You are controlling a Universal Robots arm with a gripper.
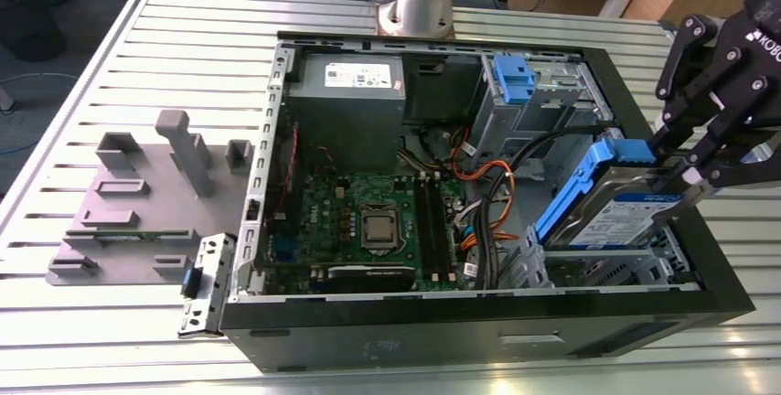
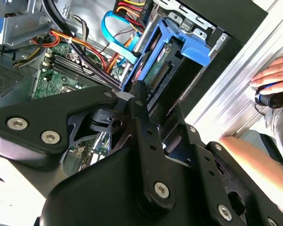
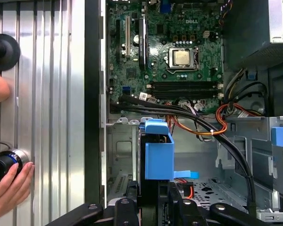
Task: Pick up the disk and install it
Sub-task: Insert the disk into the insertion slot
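Inspection at this moment. An open computer case (image 1: 488,331) lies on its side on the slatted metal bench (image 1: 196,29), towards the bench edge at the exterior view's right.

The gripper (image 1: 681,171) stands over the case corner at the exterior view's right. Its jaws are drawn in against the upper end of the disk (image 1: 616,208) and have hold of it. In the first wrist view the fingers (image 3: 173,200) sit on either side of the disk's blue carrier (image 3: 159,150).

The disk is tilted. Its blue-tabbed end is raised above the case wall and its lower end points down into the metal drive cage (image 1: 647,262) at that corner. It does not lie flat in the cage. We cannot tell whether its lower end touches the cage floor.

Inside the case we note:
- the motherboard (image 1: 366,221), with the bare processor (image 1: 376,228) near its middle
- the grey power supply (image 1: 347,75) in the far corner
- a blue latch (image 1: 510,75) on the bay beside it
- orange cables (image 1: 482,176) running between the board and the cage

A grey fixture plate (image 1: 134,212) rests on the bench near the edge at the exterior view's left, well apart from the gripper. A small metal bracket (image 1: 205,281) lies just beside the case wall.

In the first wrist view a person's hand (image 3: 9,188) touches a round dark device (image 3: 2,165) on the bench outside the case.
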